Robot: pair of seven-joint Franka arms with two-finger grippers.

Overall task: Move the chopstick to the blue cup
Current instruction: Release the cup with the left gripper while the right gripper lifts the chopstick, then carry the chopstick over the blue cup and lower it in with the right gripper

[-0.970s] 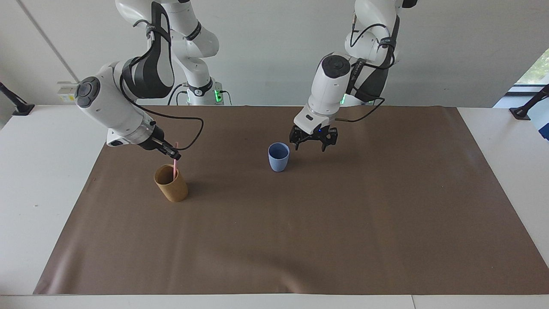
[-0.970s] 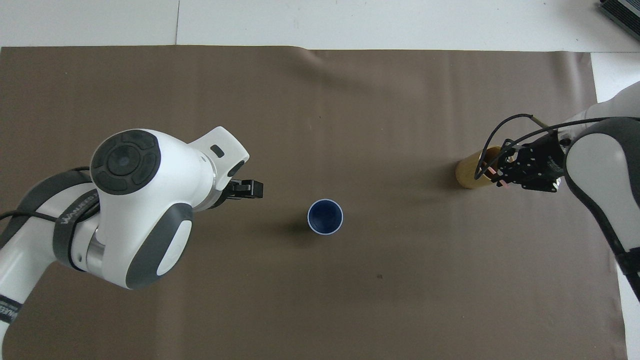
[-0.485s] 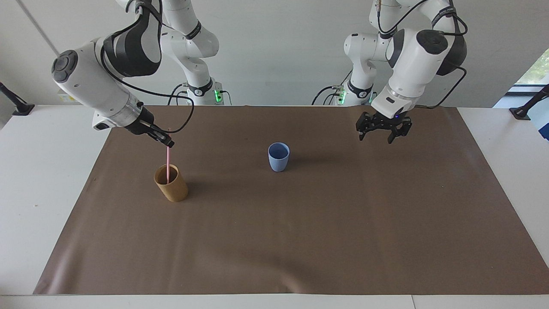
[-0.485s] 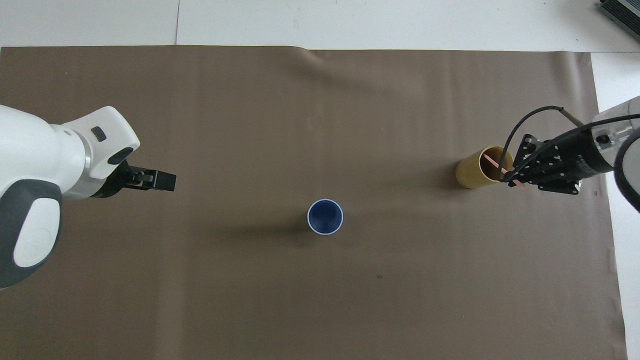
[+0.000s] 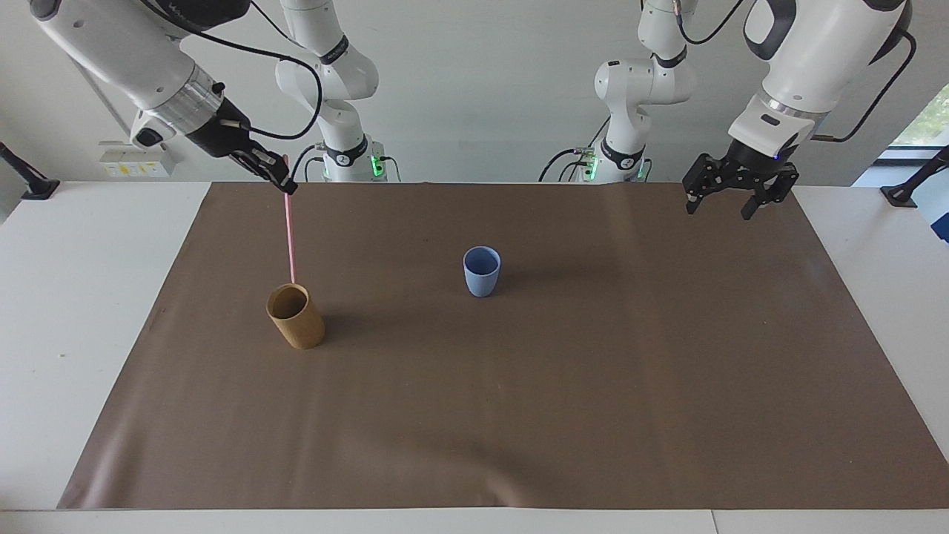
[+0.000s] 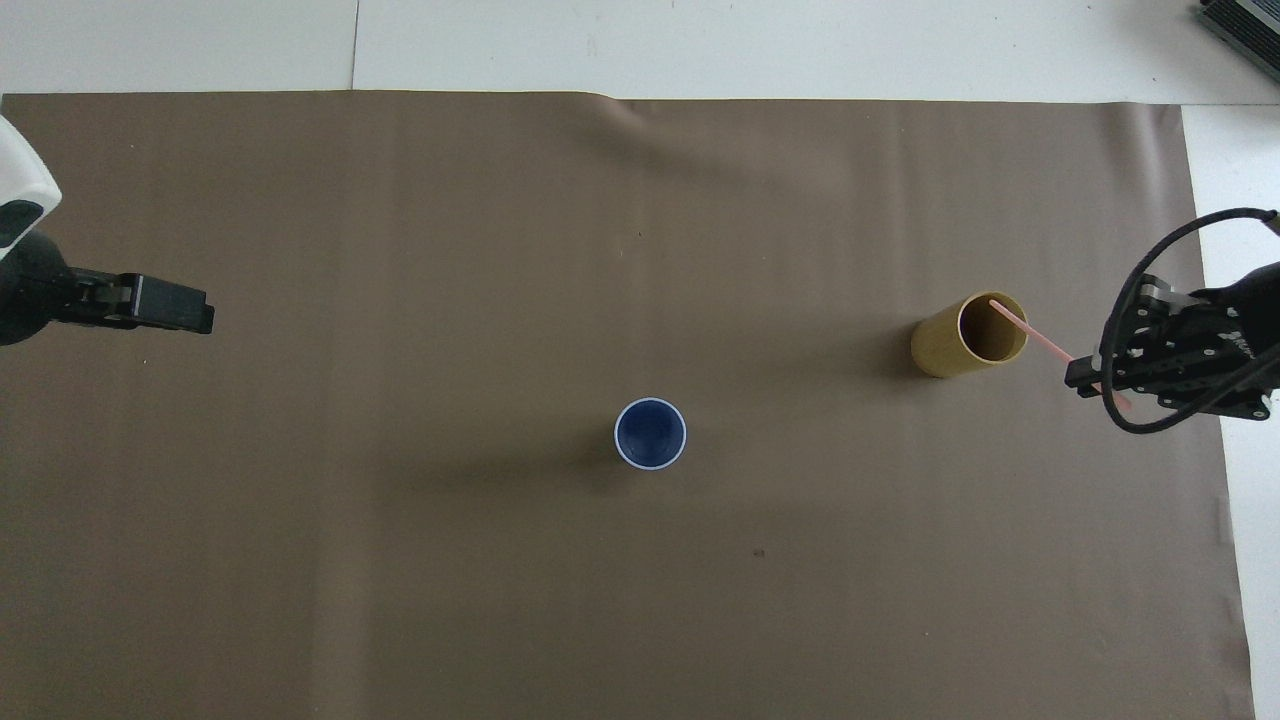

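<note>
Chopstick (image 5: 290, 236) in right end effector (image 5: 285, 183) above tan cup (image 5: 296, 317).

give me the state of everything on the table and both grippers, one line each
chopstick: hanging near upright from the right gripper, lower tip at the tan cup's rim
tan cup: standing on the brown mat, toward the right arm's end
blue cup: upright, empty, mid-mat
right gripper: shut on the chopstick's top, raised over the mat
left gripper: open, empty, raised, still moving back
brown mat: flat on the table
</note>
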